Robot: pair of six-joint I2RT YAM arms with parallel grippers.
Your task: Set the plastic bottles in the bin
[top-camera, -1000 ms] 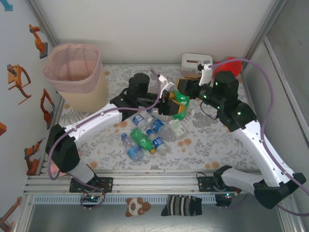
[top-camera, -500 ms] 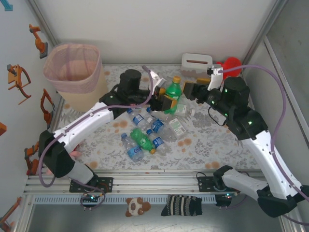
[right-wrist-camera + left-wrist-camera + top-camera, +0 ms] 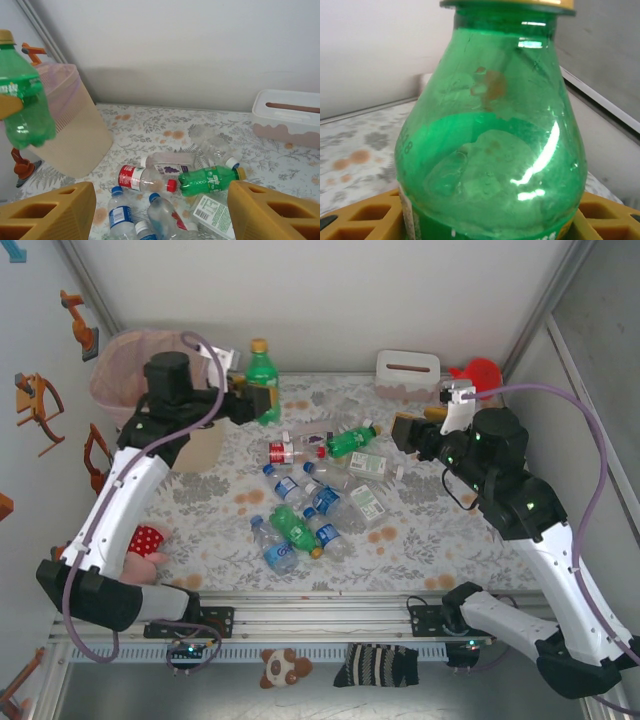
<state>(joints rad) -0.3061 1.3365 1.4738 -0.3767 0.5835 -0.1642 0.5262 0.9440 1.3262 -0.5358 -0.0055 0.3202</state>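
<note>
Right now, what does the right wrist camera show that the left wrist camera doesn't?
Right wrist, not left: the bin with its pink liner, the white tissue box, bottles lying on the table, such as the lying green bottle and the red-labelled bottle, and the right hand, open and empty.
Left wrist, not right: close detail of green plastic, with glare and brownish blotches on or behind it.
Shared: the upright green bottle gripped by the left hand, the flowered table cover, and the pale wall.
</note>
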